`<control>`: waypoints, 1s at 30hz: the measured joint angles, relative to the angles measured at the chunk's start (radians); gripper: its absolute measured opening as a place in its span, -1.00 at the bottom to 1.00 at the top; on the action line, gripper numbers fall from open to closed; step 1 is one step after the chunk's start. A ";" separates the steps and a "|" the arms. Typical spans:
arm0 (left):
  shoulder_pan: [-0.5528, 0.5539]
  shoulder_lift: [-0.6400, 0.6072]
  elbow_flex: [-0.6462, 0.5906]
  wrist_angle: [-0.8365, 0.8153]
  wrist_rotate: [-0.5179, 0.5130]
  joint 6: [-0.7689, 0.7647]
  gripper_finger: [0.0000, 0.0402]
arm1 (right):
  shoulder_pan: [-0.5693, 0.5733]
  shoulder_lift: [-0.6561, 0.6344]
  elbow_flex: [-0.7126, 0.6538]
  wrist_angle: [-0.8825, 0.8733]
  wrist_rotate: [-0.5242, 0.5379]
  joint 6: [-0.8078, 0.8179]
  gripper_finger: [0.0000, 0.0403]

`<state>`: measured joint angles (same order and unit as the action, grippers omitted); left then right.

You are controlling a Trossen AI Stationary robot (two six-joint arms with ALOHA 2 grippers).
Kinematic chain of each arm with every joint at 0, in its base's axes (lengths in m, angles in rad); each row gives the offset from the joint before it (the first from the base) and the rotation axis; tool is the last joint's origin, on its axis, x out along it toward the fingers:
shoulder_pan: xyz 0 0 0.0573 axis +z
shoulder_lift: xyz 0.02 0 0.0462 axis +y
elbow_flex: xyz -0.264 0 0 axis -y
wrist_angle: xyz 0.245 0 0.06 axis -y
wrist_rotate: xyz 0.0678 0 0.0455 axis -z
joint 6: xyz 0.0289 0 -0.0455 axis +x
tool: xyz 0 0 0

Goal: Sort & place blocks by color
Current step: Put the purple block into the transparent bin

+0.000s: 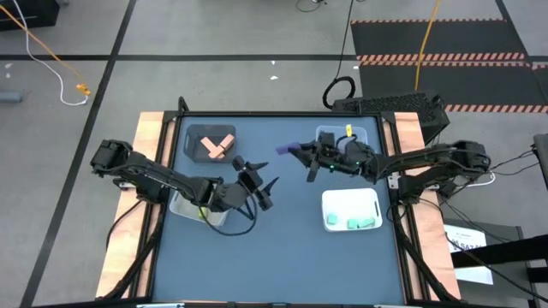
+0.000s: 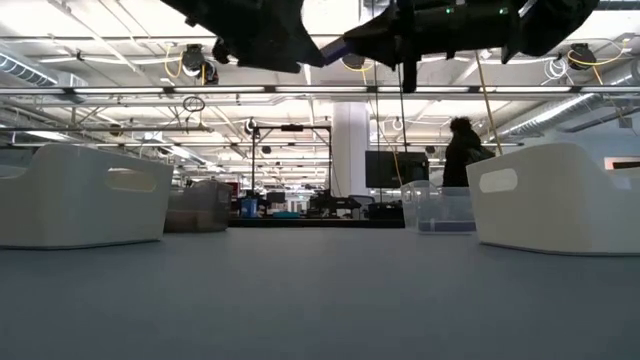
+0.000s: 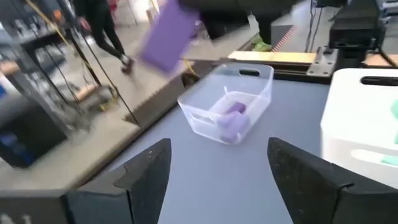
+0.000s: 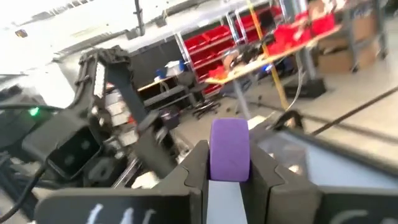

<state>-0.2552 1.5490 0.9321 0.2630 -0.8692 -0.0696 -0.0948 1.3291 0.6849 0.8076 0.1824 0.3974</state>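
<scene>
A purple block [image 4: 229,146] sits between the fingers of my right gripper [image 1: 301,151], which hangs shut on it above the table's middle, left of the clear bin [image 1: 342,137]. In the left wrist view the same block [image 3: 166,34] shows high over that bin [image 3: 261,87], in which purple blocks [image 3: 231,118] lie. My left gripper [image 1: 259,182] stands open with nothing between its fingers, a little nearer and to the left. Salmon blocks [image 1: 216,147] lie in the dark grey bin [image 1: 195,137]. Teal blocks [image 1: 358,222] lie in the white bin [image 1: 351,198]. My right gripper pinches the purple block between its two fingers, one on each of two opposite sides [image 4: 229,168]. The fingers lie about level and come from the table's right side. The block's free end [image 1: 285,148] sticks out past the fingertips. It hangs clear of the table and of every bin.
Another pale bin [image 1: 195,208] stands under my left arm near the table's left edge. In the low view two white bins [image 2: 80,195] [image 2: 560,195] flank a bare stretch of grey table. A person [image 2: 462,150] stands in the room beyond.
</scene>
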 joint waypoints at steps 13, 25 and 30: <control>-0.057 0.000 0.000 -0.321 -0.004 -0.374 0.15 | -0.012 -0.248 0.000 -0.703 0.139 -0.053 -0.80; -0.060 -0.069 -0.001 -0.800 0.034 -0.785 -0.02 | -0.081 -0.333 -0.006 -1.339 0.401 0.115 -0.80; -0.071 -0.165 0.000 -1.036 0.119 -0.974 -0.09 | -0.107 -0.328 -0.038 -1.283 0.419 0.047 -0.58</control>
<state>-0.3259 1.3845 0.9318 -0.7732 -0.7504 -1.0433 -0.2014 1.0013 0.6467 -0.4751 0.6019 0.4441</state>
